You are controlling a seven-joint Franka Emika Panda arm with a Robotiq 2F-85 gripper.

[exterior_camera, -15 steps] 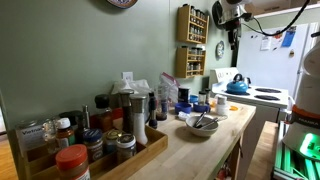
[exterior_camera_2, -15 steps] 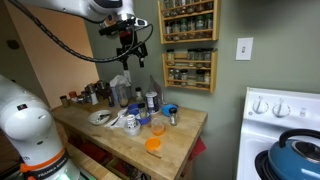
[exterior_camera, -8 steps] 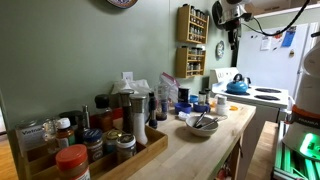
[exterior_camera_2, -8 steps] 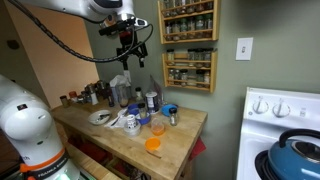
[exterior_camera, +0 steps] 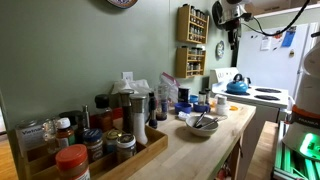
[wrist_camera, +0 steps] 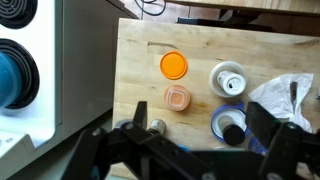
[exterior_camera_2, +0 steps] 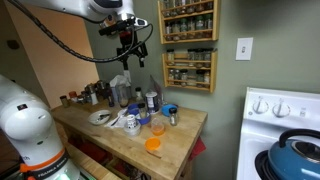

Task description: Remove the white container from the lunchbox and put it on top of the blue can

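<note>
My gripper (wrist_camera: 200, 140) is open and empty, high above the wooden counter (wrist_camera: 140, 70); it also shows in both exterior views (exterior_camera_2: 128, 45) (exterior_camera: 229, 28). In the wrist view, below the jaws, stand a can with a silver top (wrist_camera: 229, 77), a blue-rimmed round container with a white inside and a black cap (wrist_camera: 232, 125), a small orange-pink square container (wrist_camera: 178, 98) and an orange lid (wrist_camera: 173, 66). The can shows in an exterior view (exterior_camera_2: 151, 101). I cannot make out a lunchbox with certainty.
A stove with a blue kettle (wrist_camera: 8, 75) stands beside the counter. White crumpled plastic (wrist_camera: 288, 95) lies at the counter's far side. A white bowl with utensils (exterior_camera: 200, 124), bottles and a tray of spice jars (exterior_camera: 90, 145) crowd the counter. Spice racks (exterior_camera_2: 188, 45) hang on the wall.
</note>
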